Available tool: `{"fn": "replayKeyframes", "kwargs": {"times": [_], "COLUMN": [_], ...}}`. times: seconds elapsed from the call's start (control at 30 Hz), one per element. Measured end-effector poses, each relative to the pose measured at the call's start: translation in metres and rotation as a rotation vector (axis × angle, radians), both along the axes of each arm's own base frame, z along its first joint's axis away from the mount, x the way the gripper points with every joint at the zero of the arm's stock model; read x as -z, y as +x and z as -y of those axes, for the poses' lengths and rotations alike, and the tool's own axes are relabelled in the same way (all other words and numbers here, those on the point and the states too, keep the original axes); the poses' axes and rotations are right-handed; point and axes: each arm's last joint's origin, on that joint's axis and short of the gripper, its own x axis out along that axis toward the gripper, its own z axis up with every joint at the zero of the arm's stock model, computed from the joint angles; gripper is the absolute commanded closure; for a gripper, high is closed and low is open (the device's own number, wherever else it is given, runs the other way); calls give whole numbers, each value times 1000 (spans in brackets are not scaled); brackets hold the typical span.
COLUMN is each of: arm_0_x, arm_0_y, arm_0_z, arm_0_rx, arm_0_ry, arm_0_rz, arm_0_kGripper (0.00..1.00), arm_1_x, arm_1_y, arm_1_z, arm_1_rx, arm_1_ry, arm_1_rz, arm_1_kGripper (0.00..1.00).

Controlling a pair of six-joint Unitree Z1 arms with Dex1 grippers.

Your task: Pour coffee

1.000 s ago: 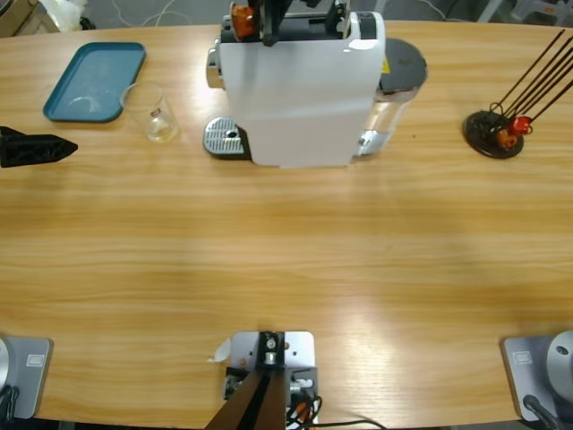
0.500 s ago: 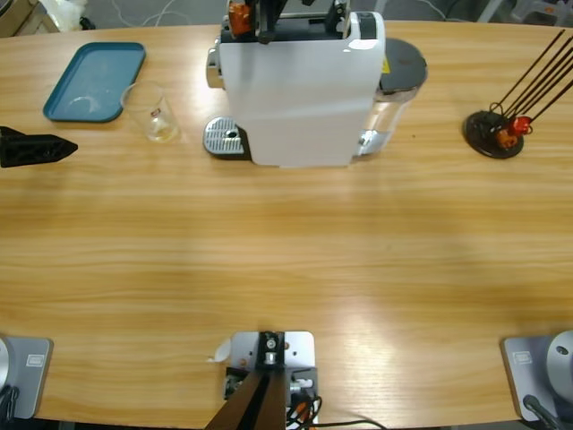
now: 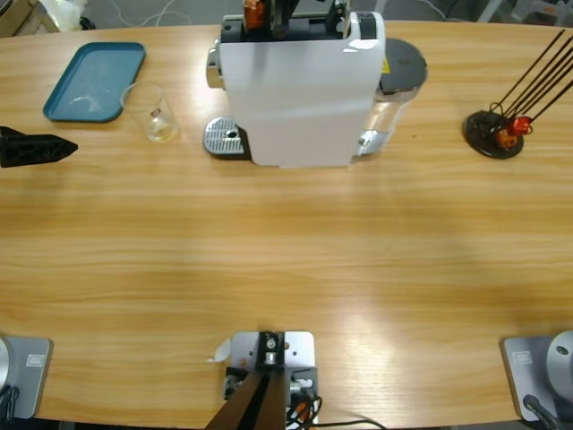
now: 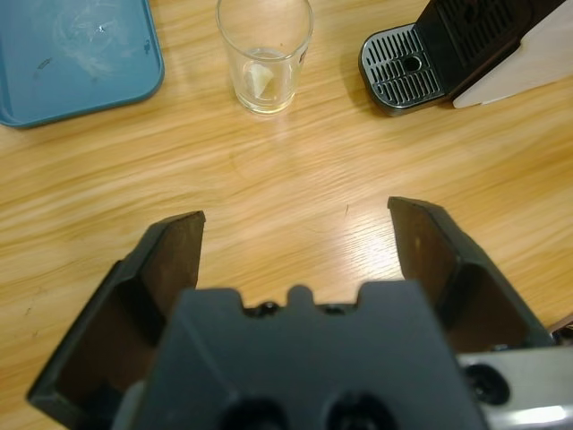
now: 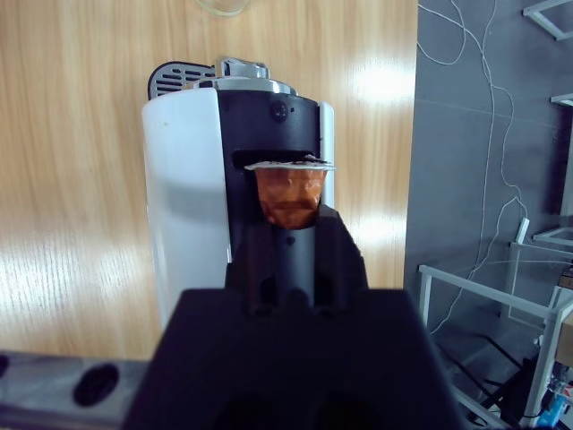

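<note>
Right gripper (image 5: 288, 235) pinches an orange capsule (image 5: 288, 193) just above the white coffee machine's (image 3: 300, 90) top slot; left gripper (image 4: 295, 235), jaws spread, faces the glass (image 4: 264, 54).

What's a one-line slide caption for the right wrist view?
Right claw holds an orange coffee capsule at the open slot on top of the white coffee machine.

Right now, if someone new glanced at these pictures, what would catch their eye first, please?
Probably the big white coffee machine at the table's far edge, with the right gripper holding an orange capsule at its top slot. Next, the glass standing between the teal tray and the machine's drip grate, with the left gripper open before it.
</note>
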Motion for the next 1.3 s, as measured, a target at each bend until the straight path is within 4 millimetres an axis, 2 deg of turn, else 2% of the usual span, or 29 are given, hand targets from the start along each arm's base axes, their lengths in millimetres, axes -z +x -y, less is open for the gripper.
{"fn": "replayKeyframes", "kwargs": {"times": [0.73,0.77,0.8,0.83,1.3], "arm_0_x": [0,0,0,0,0], "arm_0_y": [0,0,0,0,0], "arm_0_z": [0,0,0,0,0], "arm_0_rx": [0,0,0,0,0], "arm_0_ry": [0,0,0,0,0], "arm_0_rz": [0,0,0,0,0], "arm_0_kGripper": [110,110,110,110,110], "arm_1_x": [1,1,1,1,5], "arm_1_y": [-1,-1,-1,-1,2], "arm_1_z": [0,0,0,0,-4], "arm_1_rx": [-1,-1,-1,-1,3], "arm_1_ry": [6,7,7,8,10], "arm_1_rz": [-19,-20,-21,-21,-38], "arm_1_kGripper": [1000,973,883,874,869]}}
